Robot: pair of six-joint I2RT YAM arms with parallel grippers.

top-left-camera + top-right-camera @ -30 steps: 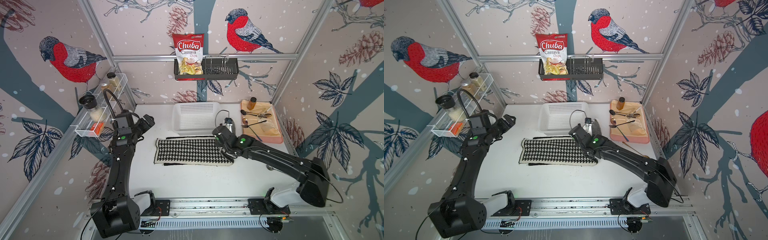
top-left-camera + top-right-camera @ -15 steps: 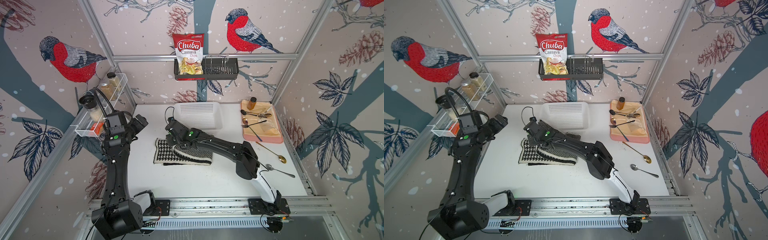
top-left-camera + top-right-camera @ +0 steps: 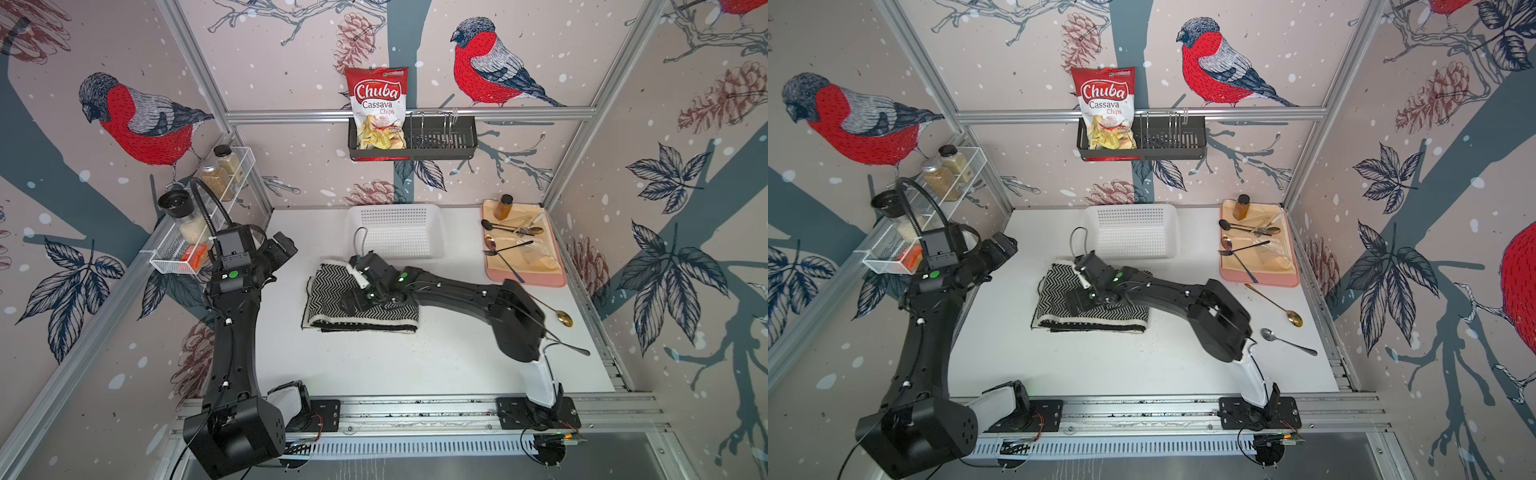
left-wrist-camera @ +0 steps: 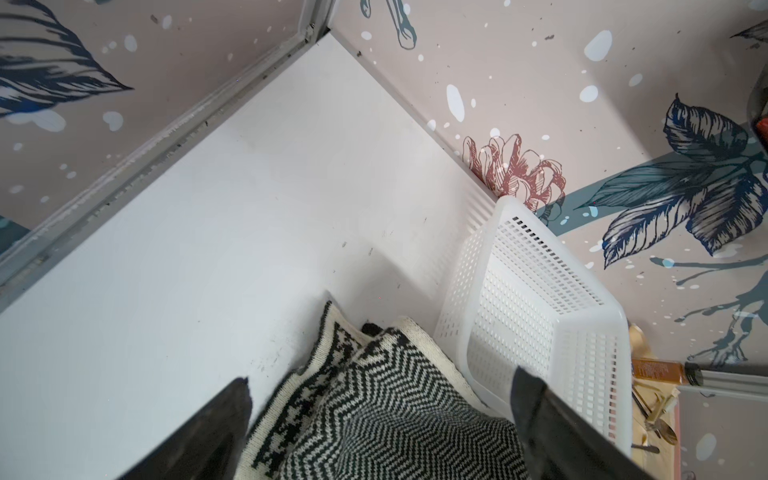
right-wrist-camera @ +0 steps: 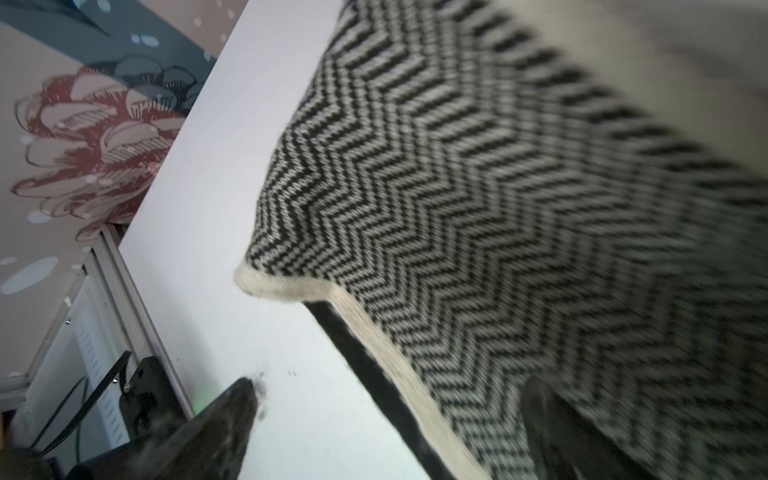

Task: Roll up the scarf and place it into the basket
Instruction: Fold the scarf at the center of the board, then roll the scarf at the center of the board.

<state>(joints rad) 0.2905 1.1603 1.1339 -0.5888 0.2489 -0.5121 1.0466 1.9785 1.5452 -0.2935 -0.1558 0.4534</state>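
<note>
The scarf [image 3: 328,291] [image 3: 1054,291] lies folded over itself mid-table in both top views, herringbone side up, with its cream and black edges toward the front. The white basket [image 3: 438,232] [image 3: 1173,232] stands just behind it and holds nothing. My right gripper [image 3: 353,286] [image 3: 1077,286] hangs low over the fold, open. In the right wrist view the right gripper [image 5: 390,386] straddles the scarf's [image 5: 457,187] front edge, one finger over cloth, one over bare table. My left gripper [image 3: 286,249] [image 4: 384,382] is raised at the left, open, over bare table to the left of the scarf.
A pink tray [image 3: 557,279] with cutlery and a small bottle sits at the back right. Two loose spoons [image 3: 563,318] [image 3: 577,350] lie near the right edge. A black rack [image 3: 440,141] with a chips bag hangs on the back wall. A wire shelf [image 3: 174,253] with jars lines the left wall.
My right gripper carried the scarf's right end leftward over the rest, turning the herringbone side up, then opened and let it go. The left arm drew back slightly toward the left wall.
</note>
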